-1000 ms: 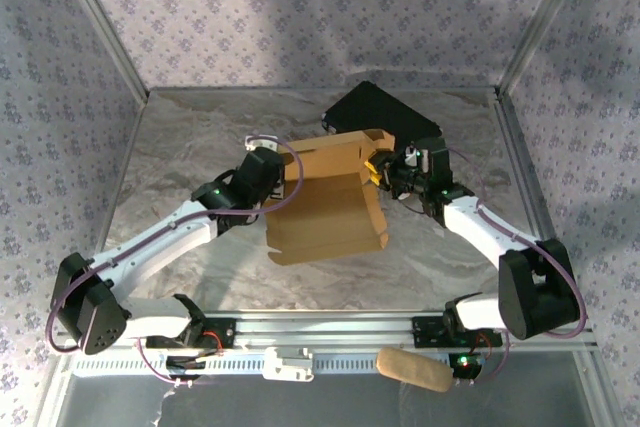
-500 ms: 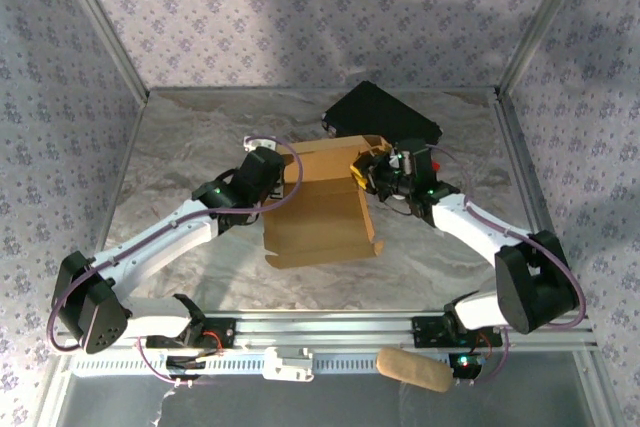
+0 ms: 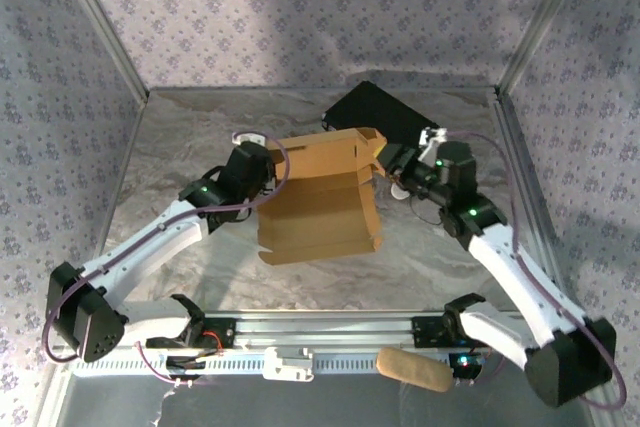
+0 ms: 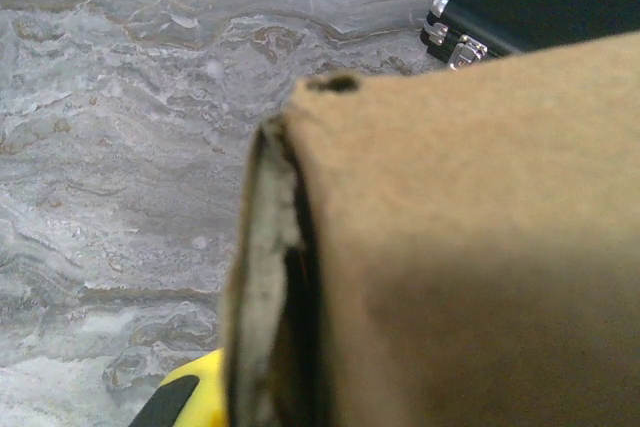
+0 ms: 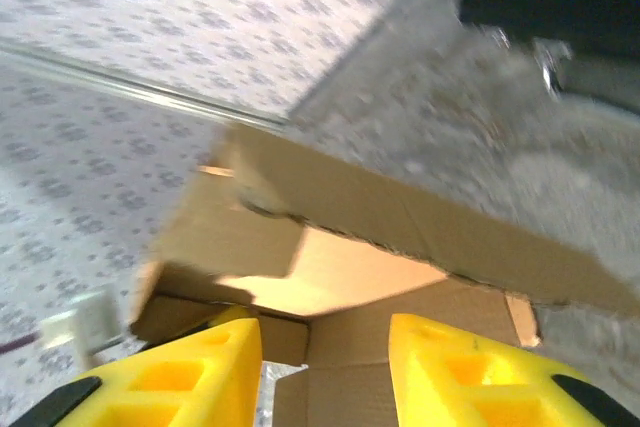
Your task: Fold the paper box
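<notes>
Paper box (image 3: 320, 202) is sitting mid-table between the two arms, partly folded. It's a tan kraft sheet: the flat panel is lying toward the near edge, and the back part is standing up with a flap bending over at the far right corner. The table (image 3: 170, 157) under it is grey and marbled.

The left gripper (image 3: 265, 172) is coming in at the box's left edge, roughly at the fold line. It is clamping the cardboard, jaws closed on it. In the left wrist view the box's edge (image 4: 290, 247) is sitting right up against the camera, with one yellow finger (image 4: 185, 397) peeking out below it.

The right gripper (image 3: 392, 162) is hovering just beside the box's far right corner, spread and gripping nothing. In the right wrist view the yellow fingers (image 5: 190, 367) are standing apart, with the raised flap and the box's inside just ahead. I cannot tell whether the tips are touching the cardboard.

A black case (image 3: 385, 112) is lying at the far side of the table, just behind that corner, with its metal latches facing the box.
</notes>
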{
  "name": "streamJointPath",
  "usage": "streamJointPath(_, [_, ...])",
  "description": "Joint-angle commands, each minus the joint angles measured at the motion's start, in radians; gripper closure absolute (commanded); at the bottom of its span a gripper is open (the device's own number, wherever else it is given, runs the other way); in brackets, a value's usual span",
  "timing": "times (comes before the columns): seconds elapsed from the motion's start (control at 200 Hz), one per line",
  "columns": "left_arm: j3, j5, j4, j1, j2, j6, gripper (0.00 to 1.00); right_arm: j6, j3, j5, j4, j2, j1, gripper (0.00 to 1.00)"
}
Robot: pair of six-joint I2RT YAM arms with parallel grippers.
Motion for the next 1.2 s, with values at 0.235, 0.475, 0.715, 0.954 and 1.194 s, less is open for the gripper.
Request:
streamJointPath(0.235, [0.139,0.342,-0.096,0.148,0.019,0.119,1.00,-0.353,0.051,-0.459,0.003,0.076,-0.291,0.66])
streamJointPath(0.475, [0.231,0.550,-0.154,0.240,0.090,0.202,1.00,-0.543,0.100,-0.611,0.041,0.123,-0.251,0.64])
streamJointPath(0.715, [0.244,0.593,-0.148,0.260,0.101,0.217,1.00,-0.648,0.177,-0.620,-0.044,0.211,-0.234,0.68])
streamJointPath(0.954, [0.249,0.598,-0.154,0.260,0.108,0.221,1.00,-0.698,0.205,-0.645,-0.073,0.238,-0.202,0.68])
streamJointPath(1.194, [0.248,0.589,-0.149,0.260,0.101,0.216,1.00,-0.703,0.187,-0.580,-0.077,0.192,-0.142,0.68])
